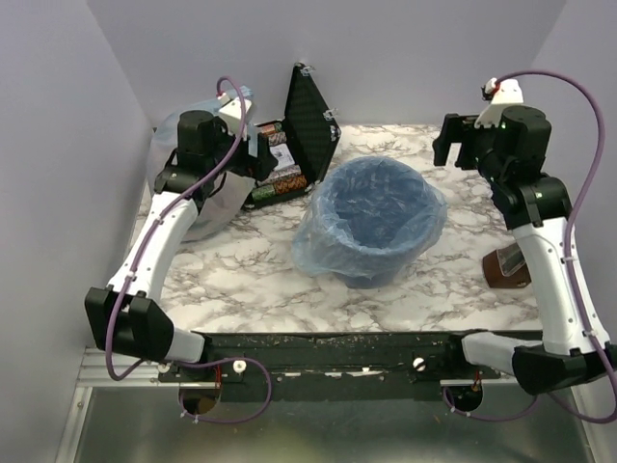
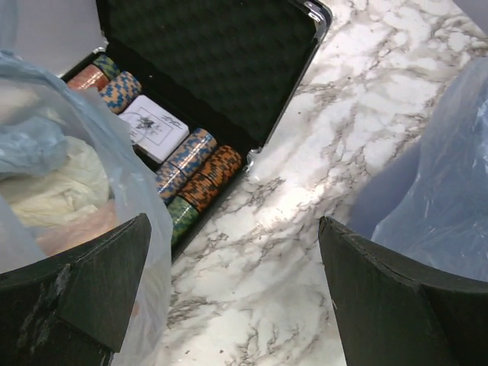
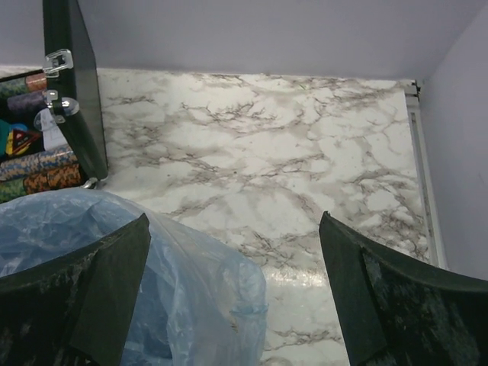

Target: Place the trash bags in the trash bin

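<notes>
Soft, even light from above, with pale glare patches on the marble table (image 3: 297,276).

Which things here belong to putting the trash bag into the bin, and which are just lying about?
Job in hand: trash bag, draped over the bin; trash bin.
Lying about: black case of chips, open; stuffed clear bag; small brown object.

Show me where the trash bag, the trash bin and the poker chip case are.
trash bag (image 1: 313,246): top external view, loose film at left.
trash bin (image 1: 374,280): top external view, bare lower wall.
poker chip case (image 2: 221,69): left wrist view, foam-lined lid.
</notes>
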`<state>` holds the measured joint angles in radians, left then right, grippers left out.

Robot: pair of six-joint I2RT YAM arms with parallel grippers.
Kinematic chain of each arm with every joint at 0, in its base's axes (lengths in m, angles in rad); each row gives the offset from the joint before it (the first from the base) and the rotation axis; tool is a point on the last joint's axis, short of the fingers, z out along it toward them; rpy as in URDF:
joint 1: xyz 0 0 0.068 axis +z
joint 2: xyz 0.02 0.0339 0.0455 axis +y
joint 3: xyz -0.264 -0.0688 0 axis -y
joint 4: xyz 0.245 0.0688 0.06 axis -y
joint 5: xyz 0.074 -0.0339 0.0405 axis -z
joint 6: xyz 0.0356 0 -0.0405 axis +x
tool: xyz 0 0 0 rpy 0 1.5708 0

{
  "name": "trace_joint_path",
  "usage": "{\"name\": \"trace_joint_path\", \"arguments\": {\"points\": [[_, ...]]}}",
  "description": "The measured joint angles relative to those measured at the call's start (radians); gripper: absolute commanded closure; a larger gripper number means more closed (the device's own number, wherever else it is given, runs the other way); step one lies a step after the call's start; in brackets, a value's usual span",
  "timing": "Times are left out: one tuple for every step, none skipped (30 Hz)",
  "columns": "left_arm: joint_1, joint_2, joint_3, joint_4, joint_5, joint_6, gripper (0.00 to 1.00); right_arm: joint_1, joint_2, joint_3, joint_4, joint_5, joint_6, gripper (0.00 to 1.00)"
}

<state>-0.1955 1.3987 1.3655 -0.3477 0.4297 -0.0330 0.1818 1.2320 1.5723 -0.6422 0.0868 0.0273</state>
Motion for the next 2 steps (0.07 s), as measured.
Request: {"name": "trace_joint_path", "arguments": {"points": [[0.0,0.0,0.007,0.0,-0.011,0.007,0.01,0.0,-0.017,-0.014,0.0,0.012,0.007,0.0],[0.0,0.0,0.011,0.0,-0.019,0.012,0.01,0.0,-0.031,-0.025,0.0,0.024,0.011,0.0]]}}
